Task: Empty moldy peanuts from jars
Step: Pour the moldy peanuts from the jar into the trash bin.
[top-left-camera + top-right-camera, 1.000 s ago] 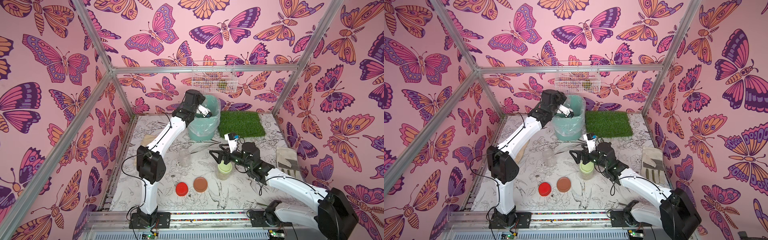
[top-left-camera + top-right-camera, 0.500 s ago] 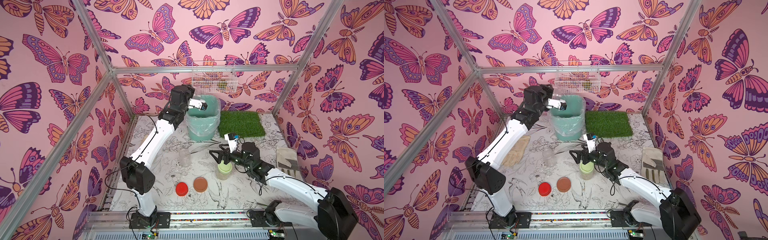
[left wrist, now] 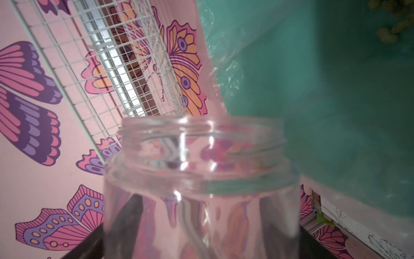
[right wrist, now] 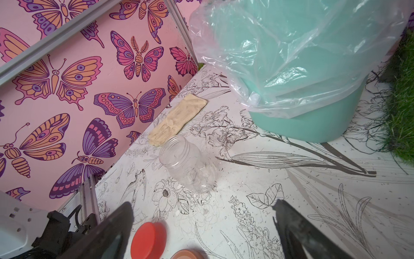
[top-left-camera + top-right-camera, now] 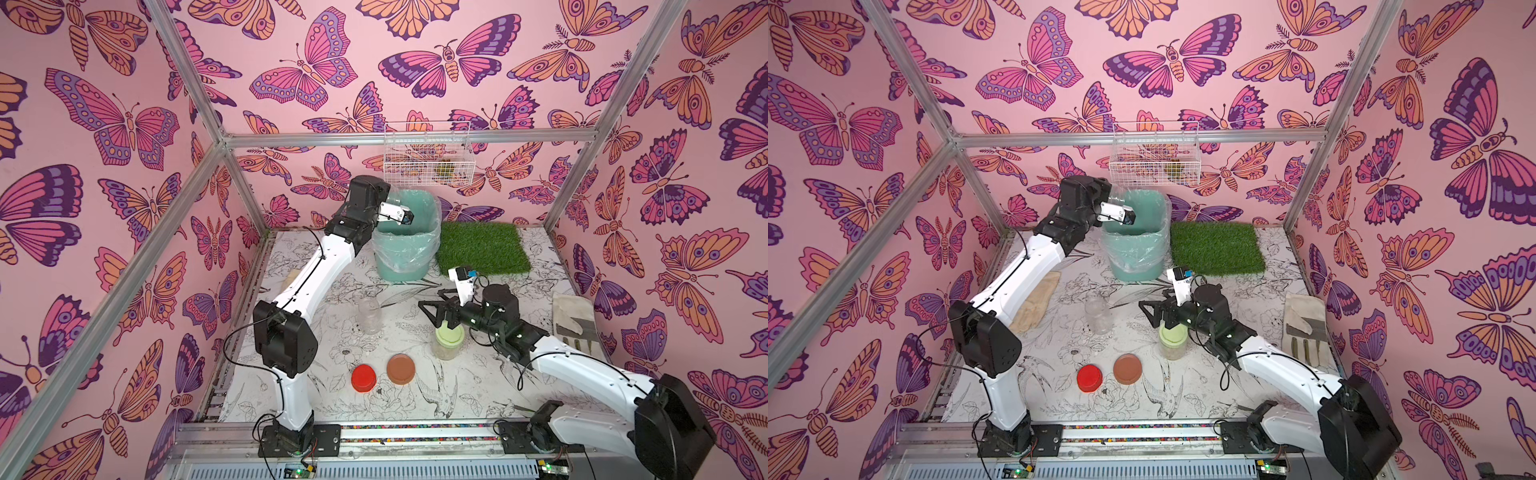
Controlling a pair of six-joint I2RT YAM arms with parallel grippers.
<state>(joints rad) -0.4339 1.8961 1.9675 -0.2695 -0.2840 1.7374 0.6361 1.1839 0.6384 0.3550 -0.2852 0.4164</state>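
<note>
The main risk sits at the teal bin (image 5: 401,259). The left gripper (image 3: 201,237) is partly closed on a clear, lidless jar (image 3: 201,175), its dark fingers (image 3: 125,222) pressing the smooth wall from both sides at the bin's rim. The jar looks empty. A slick wall in a two-sided pinch could slip or twist, dropping the jar into the bin. The loose clear liner (image 4: 291,44) draped over the rim could also snag the jar or fingers. A few pale lumps (image 3: 388,33) deep in the bin are probably moldy peanuts, though they are blurred.

In front of the bin, the right gripper (image 5: 434,307) is spread wide and holds nothing. It hovers just over the green-lidded jar (image 5: 448,338), which shows peanuts (image 5: 444,352) through its wall. A careless descent could tip it. Another empty jar (image 5: 369,314), a red lid (image 5: 363,377) and a brown lid (image 5: 401,368) stand on the desk (image 5: 478,386) nearby.
</note>
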